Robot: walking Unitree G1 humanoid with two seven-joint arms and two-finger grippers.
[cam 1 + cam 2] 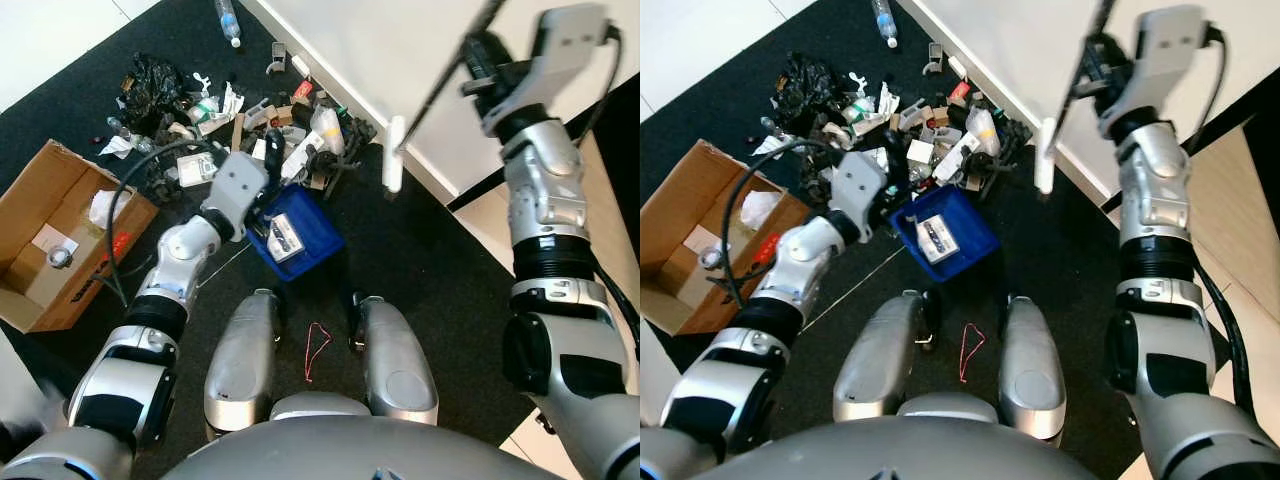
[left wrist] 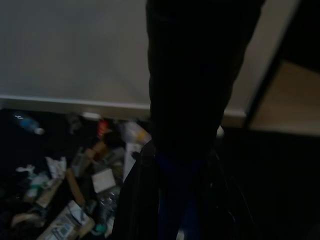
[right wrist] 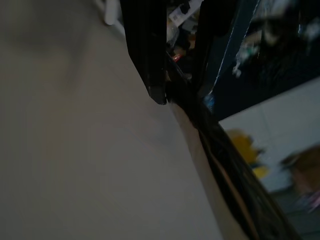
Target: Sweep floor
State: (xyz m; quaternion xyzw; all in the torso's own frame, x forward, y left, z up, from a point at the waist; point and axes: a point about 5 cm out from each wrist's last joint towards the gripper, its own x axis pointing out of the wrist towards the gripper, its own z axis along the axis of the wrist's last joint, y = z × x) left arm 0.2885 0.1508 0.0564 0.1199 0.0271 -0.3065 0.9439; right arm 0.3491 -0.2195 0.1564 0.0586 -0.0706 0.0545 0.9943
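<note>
Blue plastic dustpan [image 1: 298, 232] sits on the black carpet [image 1: 420, 250], its handle clenched in the left gripper [image 1: 270, 150], just near of the scattered rubbish heap [image 1: 240, 110]. Raised far right, the right gripper [image 1: 478, 62] grasps the thin black broom pole [image 1: 440, 85], white-tipped. Collecting looks underway; next, the broom must drive litter into the pan.

Home room, black carpet [image 1: 420, 250], white wall [image 1: 400, 50] with baseboard, cardboard box [image 1: 55, 235], litter pile [image 1: 235, 120]
</note>
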